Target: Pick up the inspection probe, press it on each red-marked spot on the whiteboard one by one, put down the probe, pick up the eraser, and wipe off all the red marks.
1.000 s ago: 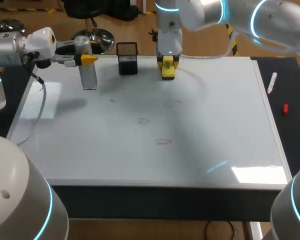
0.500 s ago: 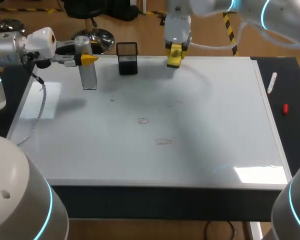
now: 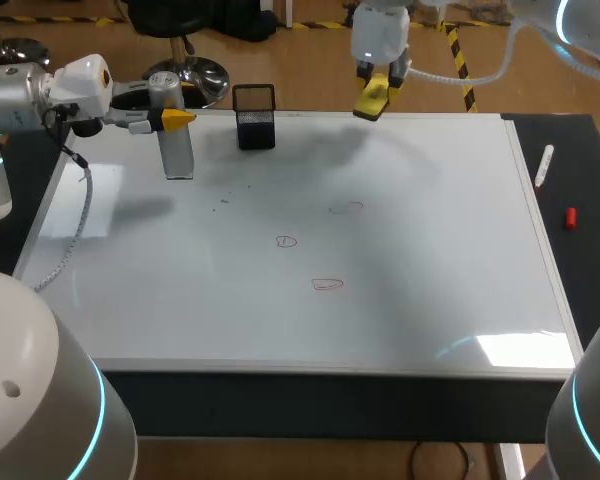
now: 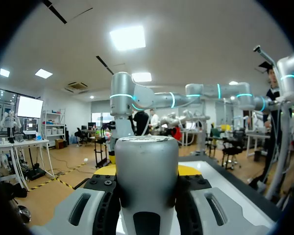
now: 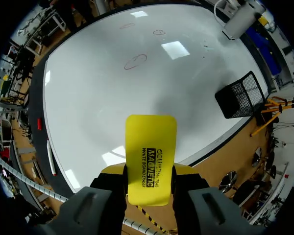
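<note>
The silver cylindrical probe (image 3: 177, 140) is held upright in the air above the whiteboard's (image 3: 430, 260) far left, with my left gripper (image 3: 170, 118) shut on its upper part. In the left wrist view the probe (image 4: 147, 186) fills the gap between the fingers. My right gripper (image 3: 373, 92) hangs above the board's far edge, shut on the yellow eraser (image 3: 370, 103). The eraser (image 5: 151, 156) sticks out ahead of the right gripper (image 5: 149, 182). Three red outlines lie mid-board: one (image 3: 347, 208), a second (image 3: 286, 241), and the nearest (image 3: 327, 285).
A black mesh holder (image 3: 255, 118) stands at the far edge between the two grippers. On the dark strip right of the board lie a white marker (image 3: 545, 165) and a red cap (image 3: 570, 217).
My right arm has lifted the eraser off the far part of the board and carried it up and rightward past the far edge. The left arm and probe have kept still.
</note>
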Tool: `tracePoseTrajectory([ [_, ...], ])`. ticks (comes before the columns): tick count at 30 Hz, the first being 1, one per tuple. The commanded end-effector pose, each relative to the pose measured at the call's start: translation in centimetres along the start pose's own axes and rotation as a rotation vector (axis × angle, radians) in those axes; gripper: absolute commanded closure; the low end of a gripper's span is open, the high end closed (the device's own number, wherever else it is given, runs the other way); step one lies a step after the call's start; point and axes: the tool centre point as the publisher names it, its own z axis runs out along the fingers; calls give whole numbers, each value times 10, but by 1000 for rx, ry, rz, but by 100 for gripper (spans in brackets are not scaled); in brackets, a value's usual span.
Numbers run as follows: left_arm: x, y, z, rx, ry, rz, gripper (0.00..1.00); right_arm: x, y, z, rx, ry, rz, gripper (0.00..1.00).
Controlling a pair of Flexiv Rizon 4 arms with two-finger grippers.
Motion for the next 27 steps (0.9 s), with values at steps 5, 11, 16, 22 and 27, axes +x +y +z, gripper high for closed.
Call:
tracePoseTrajectory([
  [5, 1, -1, 0, 0, -4, 2, 100, 46, -1, -26, 8, -59, 132, 100],
  [11, 1, -1, 0, 0, -4, 2, 100, 76, -6, -30, 21, -65, 218, 100],
  [16, 1, -1, 0, 0, -4, 2, 100, 101, -7, -30, 24, -52, 260, 100],
  [22, 1, -1, 0, 0, -4, 2, 100, 129, -7, -27, 20, -35, 313, 100],
  [27, 1, -1, 0, 0, -4, 2, 100, 145, -7, -26, 14, -33, 340, 100],
])
